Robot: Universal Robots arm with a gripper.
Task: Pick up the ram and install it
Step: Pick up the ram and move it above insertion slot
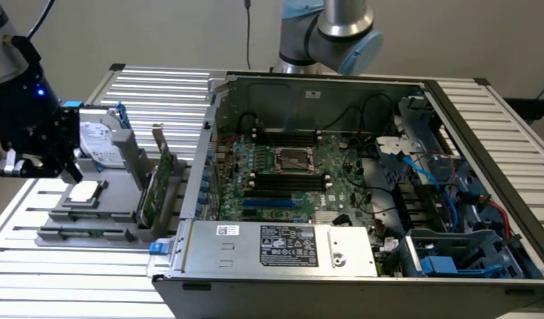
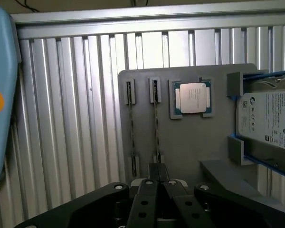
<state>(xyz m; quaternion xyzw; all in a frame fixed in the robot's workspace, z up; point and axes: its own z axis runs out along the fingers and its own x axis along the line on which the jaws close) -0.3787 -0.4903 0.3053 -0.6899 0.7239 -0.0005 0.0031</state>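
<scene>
While the claw (image 2: 157,175) hangs pinched shut, the ram (image 2: 156,121) lies in its tray (image 2: 194,142).

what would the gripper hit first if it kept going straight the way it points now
Most likely the ram standing on edge in the grey holder, the stick nearer the processor. The shut gripper lines up with that stick's near end, though depth is unclear, so it could meet the holder beside it.

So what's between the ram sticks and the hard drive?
A square silver chip, seen in the wrist view. It sits in its own pocket of the grey tray, apart from the ram and the hard drive.
</scene>
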